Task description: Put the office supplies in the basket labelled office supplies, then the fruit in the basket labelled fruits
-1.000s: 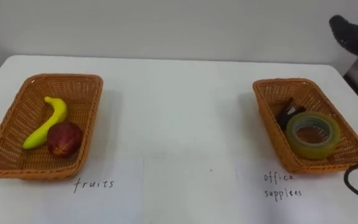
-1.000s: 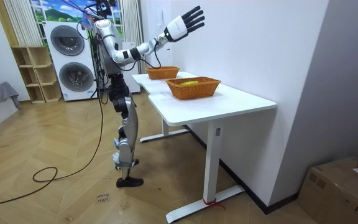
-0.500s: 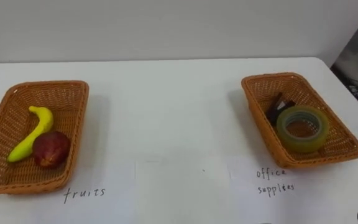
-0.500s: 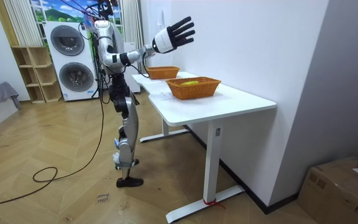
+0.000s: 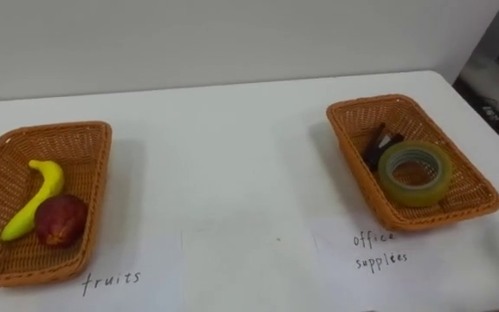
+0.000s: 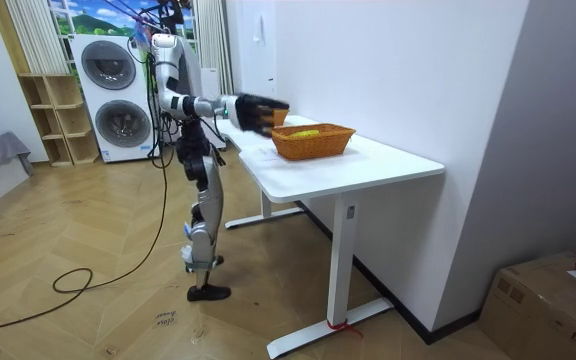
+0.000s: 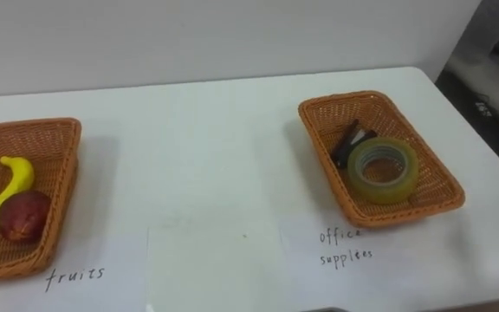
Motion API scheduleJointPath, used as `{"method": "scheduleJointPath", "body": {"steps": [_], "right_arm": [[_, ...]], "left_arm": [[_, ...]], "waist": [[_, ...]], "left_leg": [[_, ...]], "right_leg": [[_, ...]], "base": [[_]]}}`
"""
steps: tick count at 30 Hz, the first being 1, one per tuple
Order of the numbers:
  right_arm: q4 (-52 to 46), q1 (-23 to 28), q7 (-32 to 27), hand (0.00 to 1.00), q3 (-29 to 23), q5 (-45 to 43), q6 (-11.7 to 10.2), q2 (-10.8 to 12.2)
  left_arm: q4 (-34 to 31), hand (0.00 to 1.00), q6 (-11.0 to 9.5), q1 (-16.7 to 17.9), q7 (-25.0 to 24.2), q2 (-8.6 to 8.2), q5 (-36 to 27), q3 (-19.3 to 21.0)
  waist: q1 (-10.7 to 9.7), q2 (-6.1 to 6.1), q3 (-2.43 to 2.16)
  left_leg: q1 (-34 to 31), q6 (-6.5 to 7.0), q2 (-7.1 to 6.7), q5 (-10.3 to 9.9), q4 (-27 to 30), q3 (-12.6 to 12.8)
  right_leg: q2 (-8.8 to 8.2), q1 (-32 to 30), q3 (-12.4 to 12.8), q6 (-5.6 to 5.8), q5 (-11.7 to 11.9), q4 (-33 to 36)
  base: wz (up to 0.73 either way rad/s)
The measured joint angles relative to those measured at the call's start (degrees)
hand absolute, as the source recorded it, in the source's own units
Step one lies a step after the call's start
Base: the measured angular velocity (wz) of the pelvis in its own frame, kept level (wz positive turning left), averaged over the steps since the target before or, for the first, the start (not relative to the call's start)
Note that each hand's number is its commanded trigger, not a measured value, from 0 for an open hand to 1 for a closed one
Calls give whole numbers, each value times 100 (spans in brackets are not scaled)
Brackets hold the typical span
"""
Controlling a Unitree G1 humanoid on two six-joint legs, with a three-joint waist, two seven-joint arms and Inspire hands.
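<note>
On the white table [image 5: 232,147], a wicker basket [image 5: 59,128] at the left holds a yellow banana [image 5: 35,198] and a red apple [image 5: 60,219]. A second wicker basket [image 5: 345,139] at the right holds a roll of clear tape [image 5: 414,192] and a small dark item [image 5: 378,146]. In the room view I stand at the table's long side, and my right hand [image 6: 258,112] is stretched forward at about basket height in front of the far basket, fingers straight, holding nothing.
Handwritten paper labels lie in front of the baskets: "fruits" [image 5: 111,279] and "office supplies" [image 5: 375,250]. A wall runs along the table's far side, and the table's right end [image 5: 470,91] drops to the floor. Stacked washing machines [image 6: 113,100] stand behind me.
My right arm has come down from high above the table to basket height. The eye view has shifted as the camera moved; the baskets and their contents have not moved.
</note>
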Motion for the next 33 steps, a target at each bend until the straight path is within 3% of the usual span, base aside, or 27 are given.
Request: {"method": "scheduleJointPath", "body": {"steps": [3,6,13,15,19,24,33], "right_arm": [[502,42,-69,0,-90,1057,-1,64],[917,45,-73,0,-198,1559,-20,152],[2344,167,44,0,-137,1677,-135,382],[2476,299,55,0,-105,1672,-131,666],[3022,385,71,0,208,1625,-133,848],[3427,374,163,0,678,789,-131,930],[4342,324,1224,0,1865,-931,51,929]], "left_arm": [[0,0,-2,53,-1,-16,-9,114],[6,0,-2,57,1,-49,-9,194],[7,0,-9,29,12,-58,-8,190],[33,0,6,39,10,-64,-9,193],[64,0,4,80,-4,-128,-7,203],[67,0,-23,69,-24,-166,-17,201],[213,0,-39,-48,-10,-242,-8,141]], "waist": [[-48,20,-7],[-49,31,-1],[-69,45,7],[-72,63,17],[-55,77,25],[-39,125,36],[203,134,31]], "left_leg": [[15,-10,7,-6,-7,19],[24,-12,10,-20,-9,61],[48,-3,5,-55,6,45],[80,-10,7,-60,1,48],[83,-13,3,-64,-7,7],[87,-13,1,-64,-11,47],[119,-16,6,-70,-24,33]], "right_leg": [[14,53,74,-14,-10,0],[22,62,121,-15,-15,-2],[13,93,122,2,-51,1],[19,90,131,0,-75,6],[20,91,134,1,-87,6],[22,84,157,1,-87,3],[24,105,135,0,-88,-5]], "base": [[-3],[-8],[2],[-2],[0],[-1],[0]]}}
